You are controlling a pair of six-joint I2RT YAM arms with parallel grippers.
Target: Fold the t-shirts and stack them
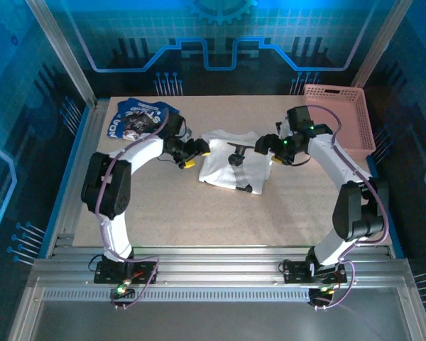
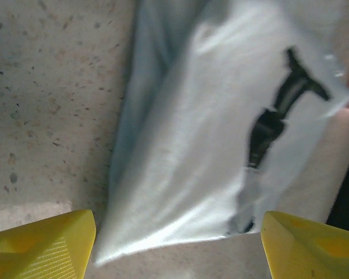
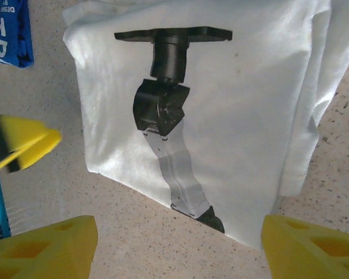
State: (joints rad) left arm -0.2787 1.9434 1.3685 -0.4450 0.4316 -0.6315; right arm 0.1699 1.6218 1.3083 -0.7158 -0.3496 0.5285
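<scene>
White t-shirt (image 1: pixel 220 169) folded mid-table. Left gripper (image 1: pixel 196 153) at its 9 o'clock, right gripper (image 1: pixel 263 145) at 2, both released, empty. Blue t-shirt (image 1: pixel 136 119) at 10, pink basket (image 1: pixel 339 114) at 2.

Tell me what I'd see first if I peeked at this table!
A white t-shirt with a dark printed shape lies in the middle of the table, and the left hand and right hand are open at its two sides. A blue t-shirt with white letters sits at the far left corner, and a pink basket stands at the far right.
</scene>
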